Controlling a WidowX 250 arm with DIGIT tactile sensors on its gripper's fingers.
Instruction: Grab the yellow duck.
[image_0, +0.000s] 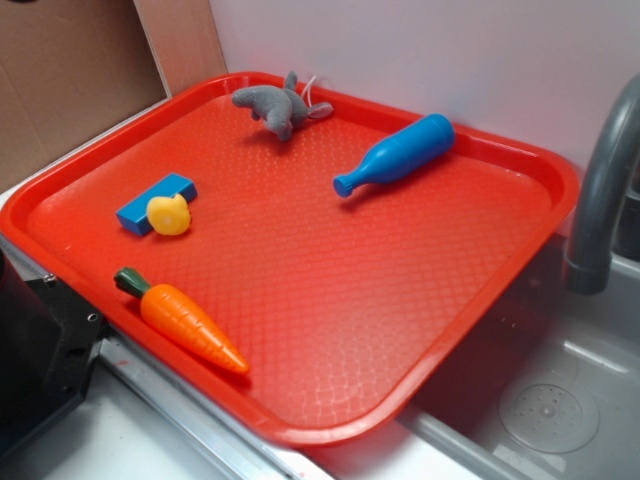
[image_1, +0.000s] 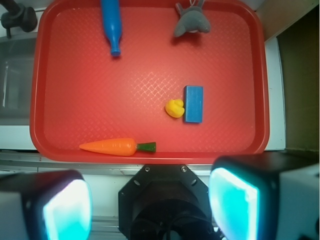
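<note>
The yellow duck (image_0: 168, 214) (image_1: 174, 108) is a small glossy toy sitting on the red tray (image_0: 400, 290) (image_1: 80, 90), touching the side of a flat blue block (image_0: 156, 203) (image_1: 193, 103). In the wrist view my gripper (image_1: 150, 207) hovers high above the tray's near edge, well short of the duck. Its two cyan pads (image_1: 67, 210) stand wide apart with nothing between them. The exterior view does not show the gripper.
An orange carrot (image_0: 185, 322) (image_1: 112, 147) lies along the tray's near edge. A blue bottle (image_0: 395, 155) (image_1: 111, 25) and a grey plush toy (image_0: 280, 105) (image_1: 191, 22) lie at the far side. A sink (image_0: 560, 400) with a grey faucet (image_0: 600, 180) adjoins the tray.
</note>
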